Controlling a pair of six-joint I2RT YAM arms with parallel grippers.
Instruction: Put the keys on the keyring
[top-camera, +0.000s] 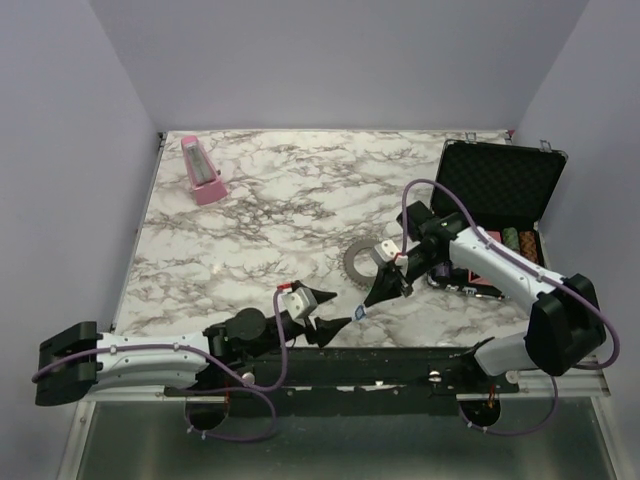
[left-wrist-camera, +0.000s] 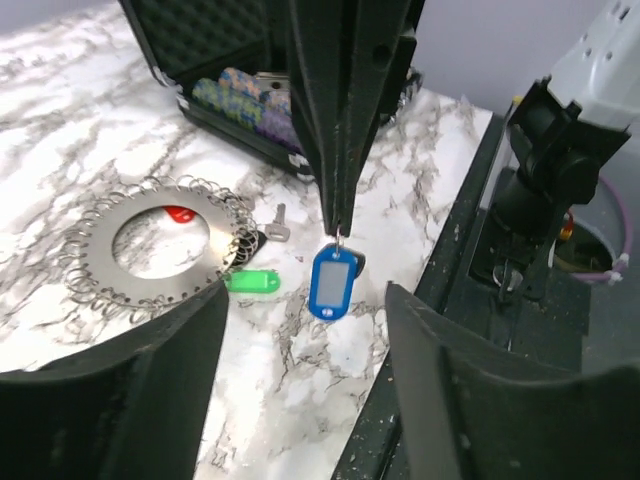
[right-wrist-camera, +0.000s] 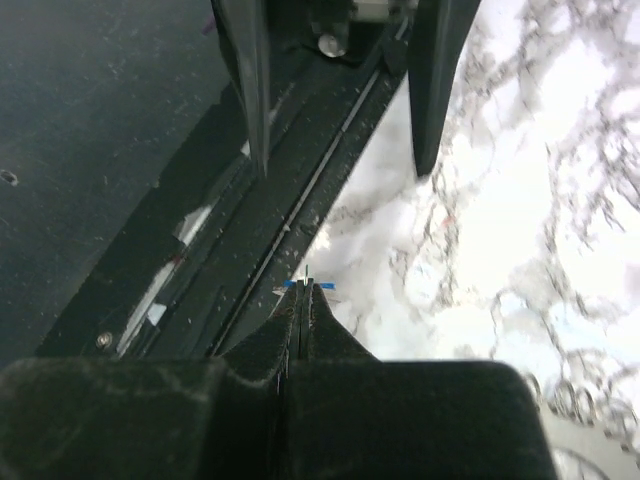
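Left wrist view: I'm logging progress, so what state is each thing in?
Right gripper, shut on the blue key tag, tag hanging.
Left gripper, open, empty.
Keyring, lying flat.
Green key tag, lying loose.
Case, open.

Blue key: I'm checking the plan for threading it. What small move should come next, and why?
Probably the right gripper should carry the blue key toward the toothed rim of the keyring. It is shut on the key's top, with the tag hanging below its tips. The left gripper stands open and holds nothing, and the keyring lies flat on the table, apart from the key.
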